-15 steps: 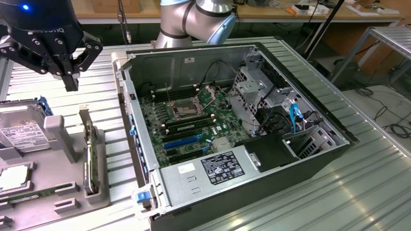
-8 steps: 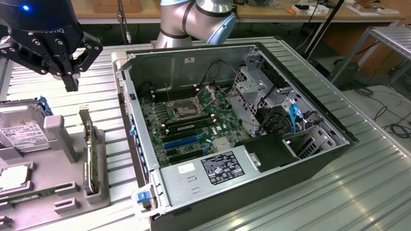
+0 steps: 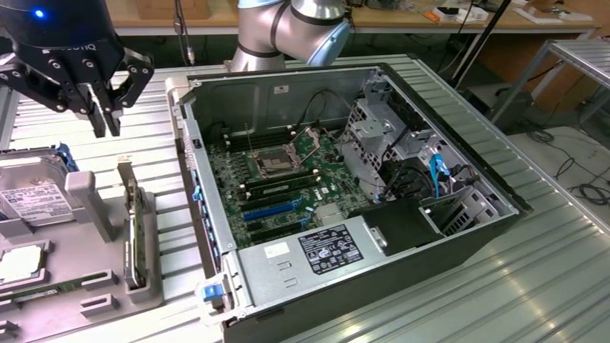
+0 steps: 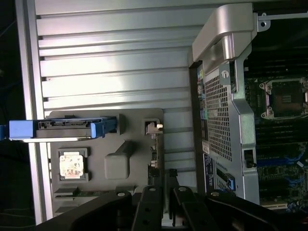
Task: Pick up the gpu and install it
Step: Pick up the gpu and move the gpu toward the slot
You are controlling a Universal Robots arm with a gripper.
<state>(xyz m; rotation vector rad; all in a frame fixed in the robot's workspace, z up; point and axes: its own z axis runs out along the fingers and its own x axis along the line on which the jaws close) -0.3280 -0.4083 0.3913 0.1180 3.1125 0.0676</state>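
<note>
The end effector (image 3: 107,130) hangs over the table (image 3: 533,286) at the exterior view's left, above the far end of a grey holder (image 3: 91,207). Its two fingers are parted only by a narrow gap and pinch nothing; in the wrist view a slit shows between the dark fingers.

The gpu (image 3: 134,229) stands on edge in a slot of the holder, a thin green board upright between grey posts, on the holder's side nearest the case (image 3: 286,86). It lies below and nearer the camera than the end effector, apart from it and untouched.

On the holder, further to the exterior view's left, lie a hard drive (image 3: 28,196) with a white label in a blue frame, a cpu (image 3: 17,264) and a memory stick (image 3: 43,291).

The case lies on its side beside the holder, its side panel off, with the motherboard (image 3: 276,179) exposed. Blue expansion slots (image 3: 271,209) on the board stand bare.
</note>
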